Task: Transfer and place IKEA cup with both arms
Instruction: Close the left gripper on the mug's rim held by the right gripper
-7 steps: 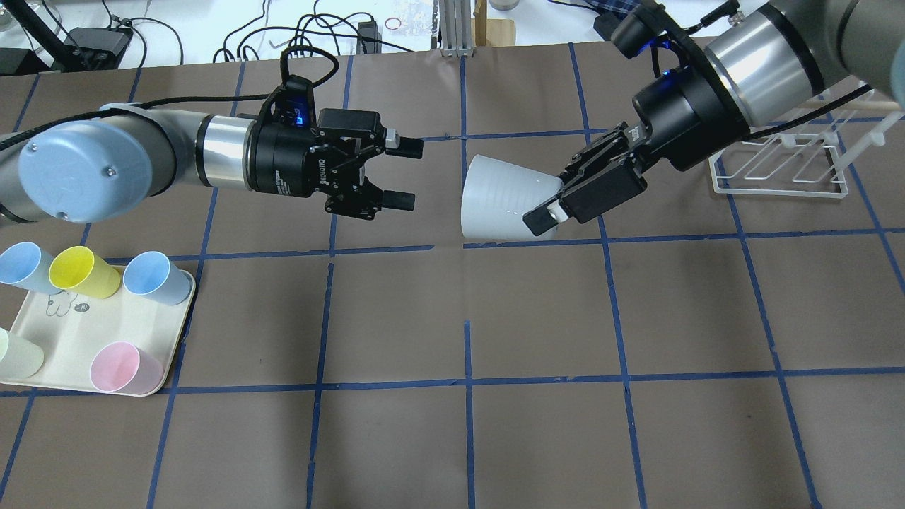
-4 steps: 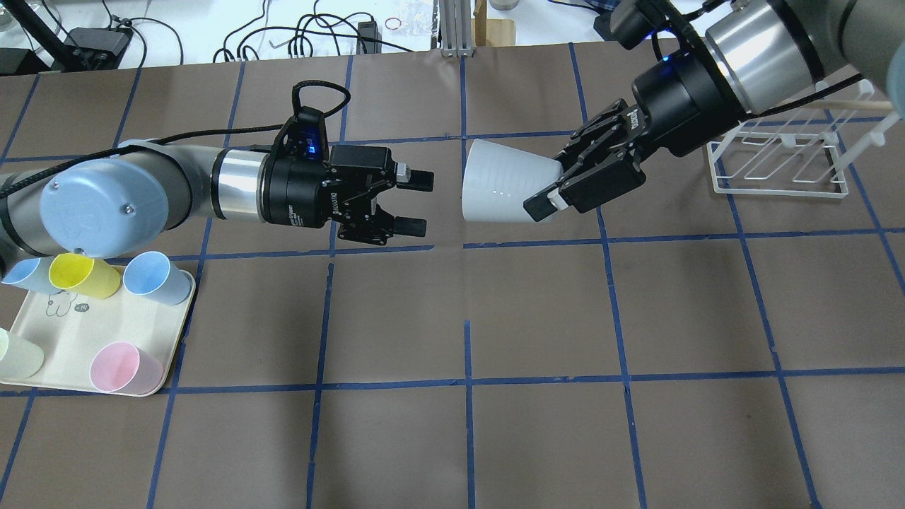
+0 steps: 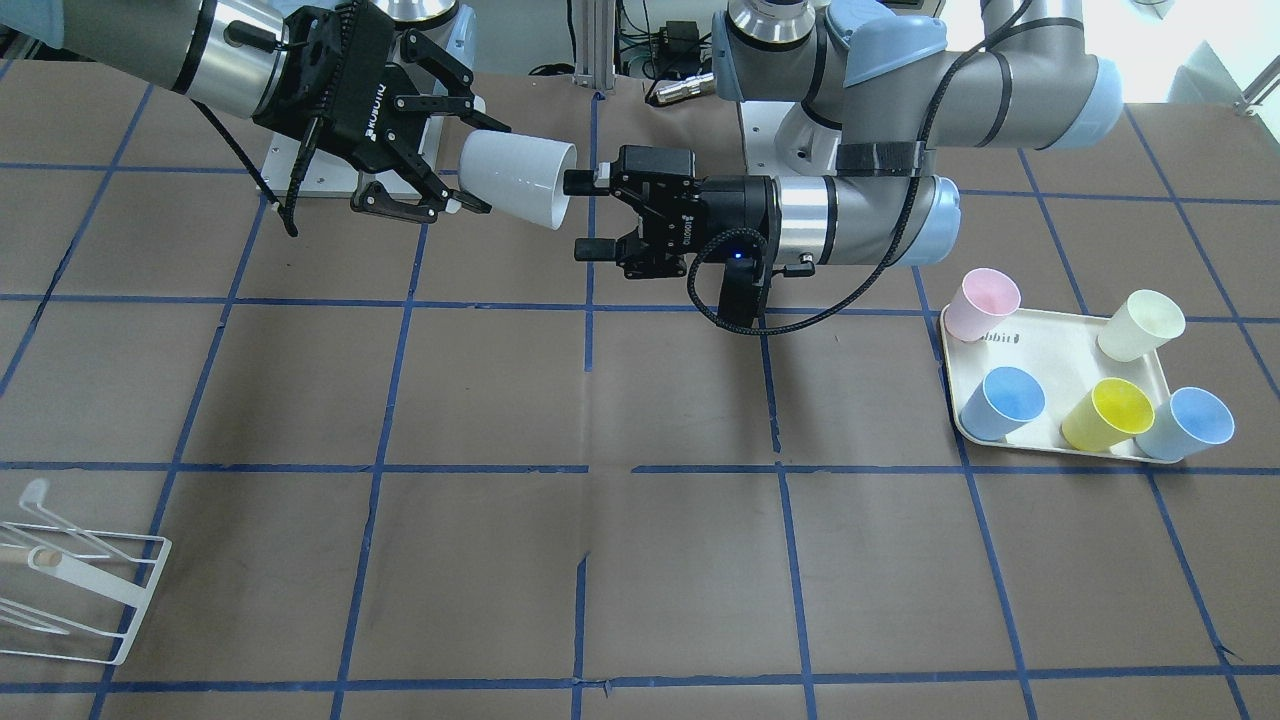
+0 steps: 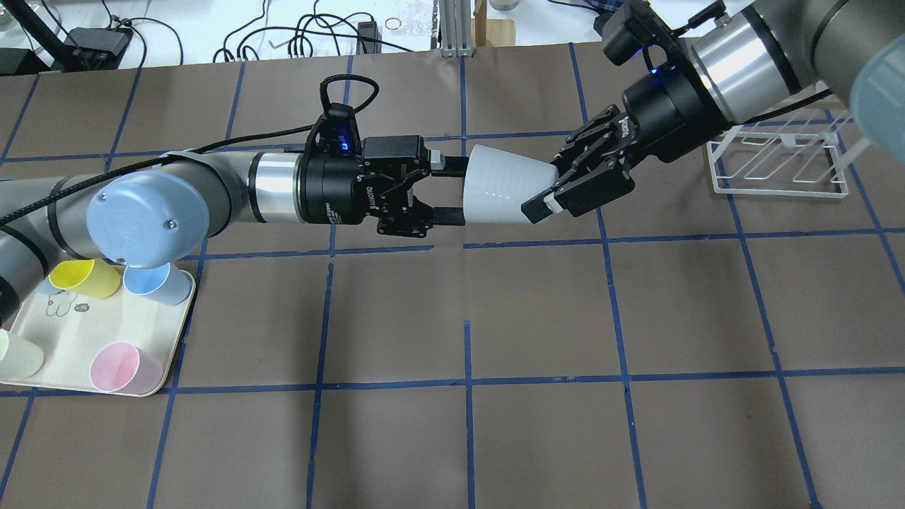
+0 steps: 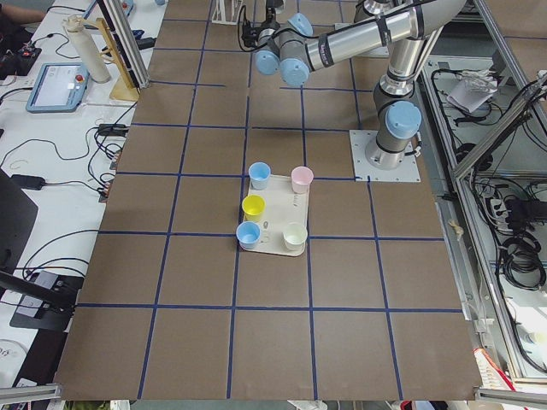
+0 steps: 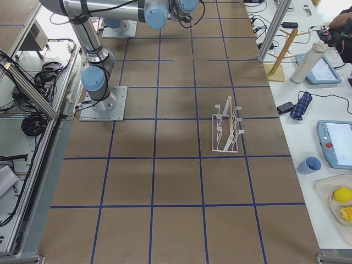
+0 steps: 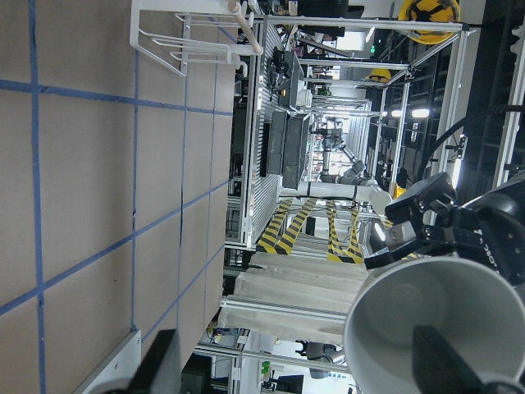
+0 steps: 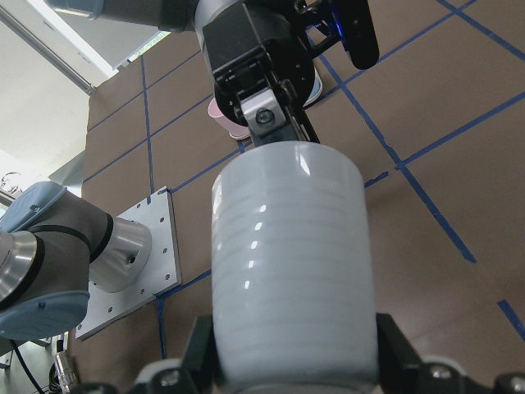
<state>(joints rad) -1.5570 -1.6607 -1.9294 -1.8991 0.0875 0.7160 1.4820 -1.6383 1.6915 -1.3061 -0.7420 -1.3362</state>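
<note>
The pale grey IKEA cup [image 4: 498,192] hangs sideways in the air over the far middle of the table. Its mouth points to my left arm. My right gripper [image 4: 551,185] is shut on its base end and also shows in the front view [image 3: 475,168]. My left gripper [image 4: 458,189] is open at the cup's rim. In the left wrist view one finger [image 7: 443,361] lies in line with the cup mouth [image 7: 443,320] and the other finger [image 7: 160,361] is outside it. In the right wrist view the cup [image 8: 287,263] fills the middle.
A cream tray [image 4: 63,332] at the near left holds several pastel cups, among them a pink one [image 4: 117,367] and a yellow one [image 4: 81,277]. A white wire rack [image 4: 778,166] stands at the far right. Cables lie beyond the table's far edge.
My left gripper has moved right, from a gap away up to the cup's mouth, still open. My right gripper has kept hold of the cup and shifted it slightly.
</note>
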